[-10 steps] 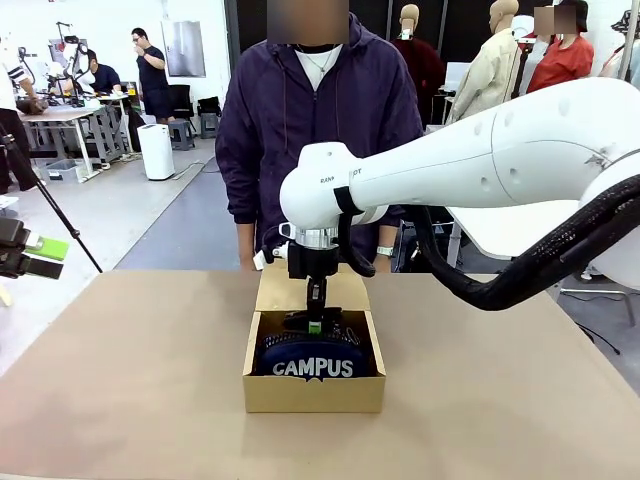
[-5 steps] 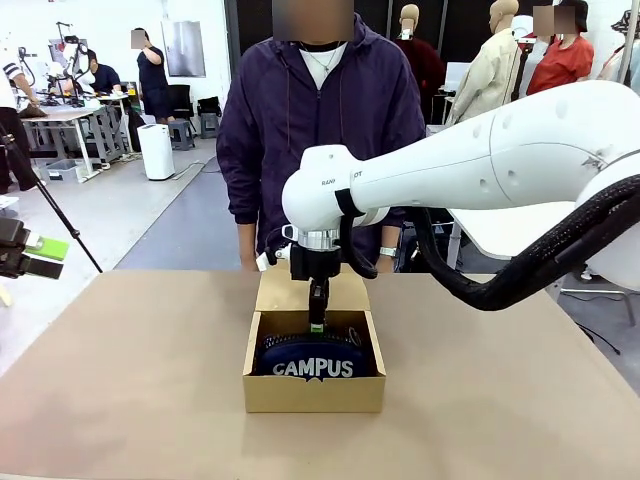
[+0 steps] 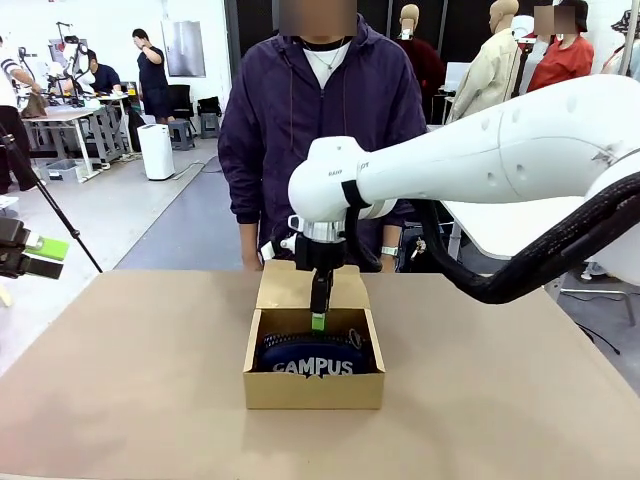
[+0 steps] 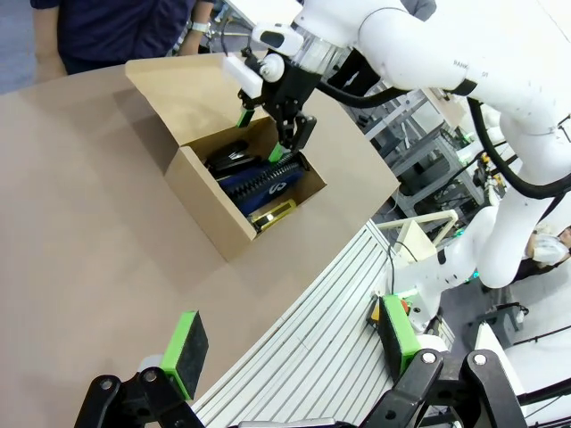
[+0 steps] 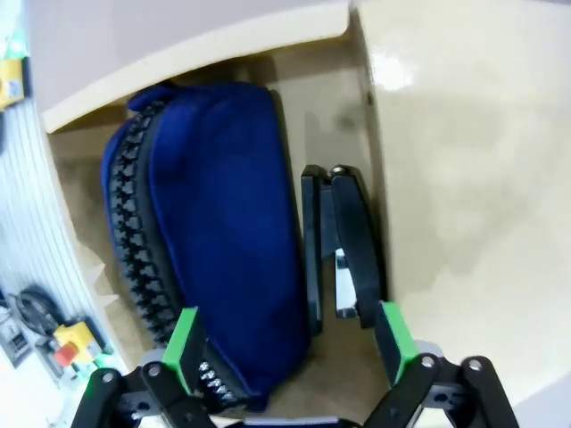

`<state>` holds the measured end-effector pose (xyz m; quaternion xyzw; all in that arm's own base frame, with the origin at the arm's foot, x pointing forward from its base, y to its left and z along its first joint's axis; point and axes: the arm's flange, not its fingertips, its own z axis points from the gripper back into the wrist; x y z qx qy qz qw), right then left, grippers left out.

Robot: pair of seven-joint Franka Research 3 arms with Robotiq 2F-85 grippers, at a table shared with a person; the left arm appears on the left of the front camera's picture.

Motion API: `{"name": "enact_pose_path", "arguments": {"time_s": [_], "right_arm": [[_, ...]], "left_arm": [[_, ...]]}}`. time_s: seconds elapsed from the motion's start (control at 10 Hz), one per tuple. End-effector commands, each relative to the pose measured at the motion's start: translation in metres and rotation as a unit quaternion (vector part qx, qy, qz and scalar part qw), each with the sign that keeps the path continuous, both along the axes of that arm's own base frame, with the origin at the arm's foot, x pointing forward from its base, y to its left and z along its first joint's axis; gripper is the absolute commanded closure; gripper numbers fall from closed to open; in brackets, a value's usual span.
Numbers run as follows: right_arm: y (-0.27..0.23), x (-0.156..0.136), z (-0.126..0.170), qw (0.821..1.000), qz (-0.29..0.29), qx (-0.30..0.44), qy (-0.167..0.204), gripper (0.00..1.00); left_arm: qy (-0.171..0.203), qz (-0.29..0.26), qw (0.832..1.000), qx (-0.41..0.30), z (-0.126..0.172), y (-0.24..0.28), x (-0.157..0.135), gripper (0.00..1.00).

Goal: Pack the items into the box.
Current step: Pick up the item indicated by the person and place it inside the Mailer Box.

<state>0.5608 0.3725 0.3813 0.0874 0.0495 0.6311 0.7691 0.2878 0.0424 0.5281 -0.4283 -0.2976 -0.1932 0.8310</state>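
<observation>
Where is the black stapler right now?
In the right wrist view, the black stapler lies inside the cardboard box, between the navy pouch and the wall on the flap side, under the open right gripper.

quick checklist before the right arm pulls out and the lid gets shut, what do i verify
1. Pouch inside the box: ok.
2. Stapler inside, beside the pouch: ok.
3. Utility knife inside, on the pouch's other side: ok.
4. Right gripper open, holding nothing: ok.
5. Right gripper's fingertips above the box rim: cannot tell.
6. Lid flap shut: not ok, it stands open on the person's side.
</observation>
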Motion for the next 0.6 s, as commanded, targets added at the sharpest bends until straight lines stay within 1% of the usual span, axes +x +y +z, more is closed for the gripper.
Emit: {"name": "enact_pose_path", "arguments": {"time_s": [0.0, 0.1, 0.2, 0.3, 0.4, 0.5], "right_arm": [[-0.026, -0.006, 0.027, 0.998, -0.054, 0.036, -0.009, 0.00], [-0.048, -0.009, 0.050, 0.995, -0.080, 0.065, -0.013, 0.00], [-0.069, -0.012, 0.069, 0.990, -0.118, 0.072, -0.018, 0.00], [-0.094, -0.017, 0.085, 0.983, -0.159, 0.087, 0.006, 0.00], [-0.119, -0.022, 0.097, 0.971, -0.201, 0.120, 0.057, 0.00], [-0.147, -0.031, 0.105, 0.952, -0.248, 0.160, 0.084, 0.00]], "left_arm": [[-0.006, -0.005, 1.000, 0.000, 0.000, 0.002, 0.000, 0.00], [-0.006, -0.005, 1.000, 0.000, 0.000, 0.002, 0.000, 0.00], [-0.006, -0.005, 1.000, 0.000, 0.000, 0.002, 0.000, 0.00], [-0.006, -0.005, 1.000, 0.000, 0.000, 0.002, 0.000, 0.00], [-0.006, -0.005, 1.000, 0.000, 0.000, 0.002, 0.000, 0.00], [-0.006, -0.005, 1.000, 0.000, 0.000, 0.002, 0.000, 0.00]]}}
